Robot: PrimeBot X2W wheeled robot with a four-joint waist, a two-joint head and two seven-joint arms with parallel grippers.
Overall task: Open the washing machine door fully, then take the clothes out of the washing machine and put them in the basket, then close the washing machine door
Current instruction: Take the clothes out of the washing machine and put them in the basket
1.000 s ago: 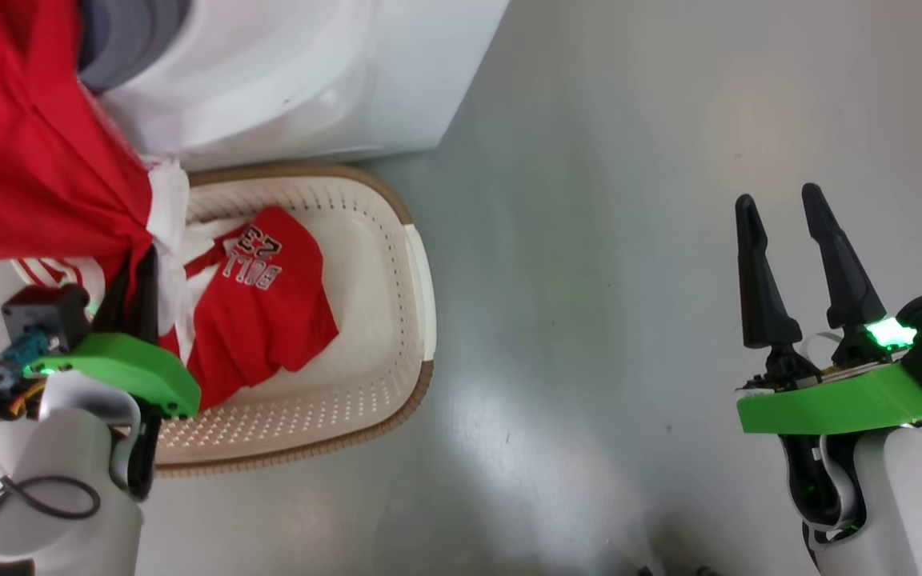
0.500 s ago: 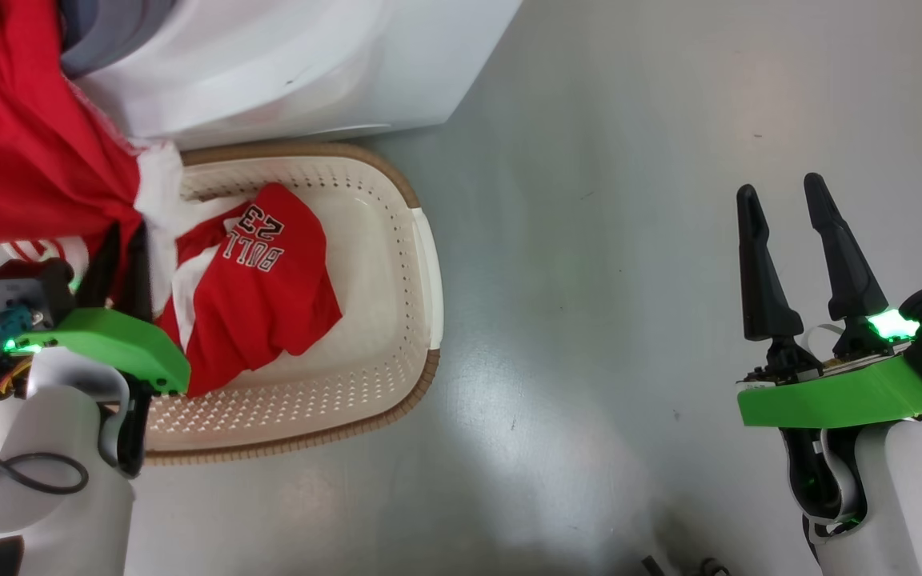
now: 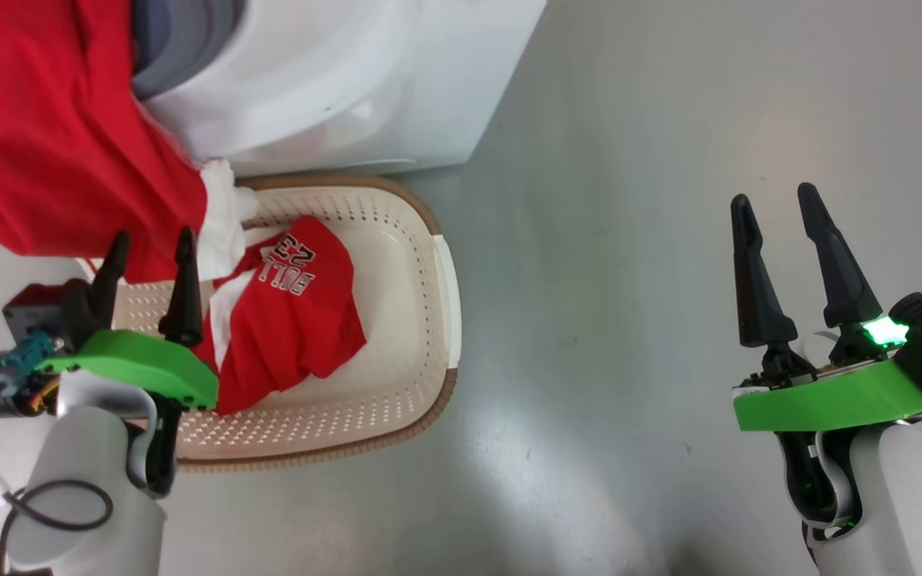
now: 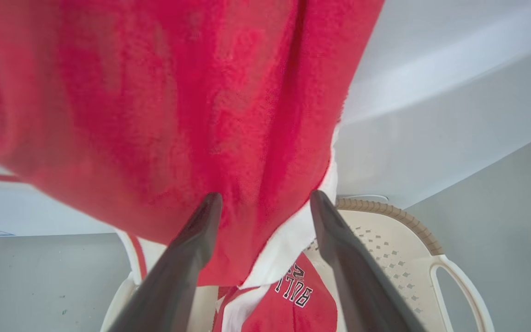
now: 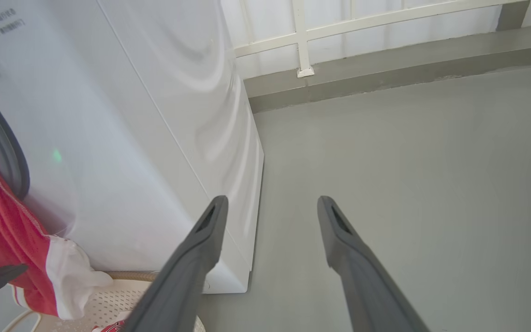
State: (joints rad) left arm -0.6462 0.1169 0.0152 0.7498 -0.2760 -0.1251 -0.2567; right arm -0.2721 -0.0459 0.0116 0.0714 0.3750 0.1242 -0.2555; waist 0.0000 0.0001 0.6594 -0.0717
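Left hand (image 3: 153, 237), fingers spread apart, sits just short of a red garment (image 3: 45, 136) hanging from the washing machine (image 3: 365, 80). Close beside it, the numbered jersey (image 3: 293, 320) lies in the basket (image 3: 405, 336). Right hand (image 3: 773, 194), also apart, hovers over floor (image 3: 629, 240), well away.

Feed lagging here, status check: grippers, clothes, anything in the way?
Left gripper open at hanging red garment. Right gripper open, empty, over floor. Printed jersey in basket; red garment hangs from washing machine. No obstruction seen.
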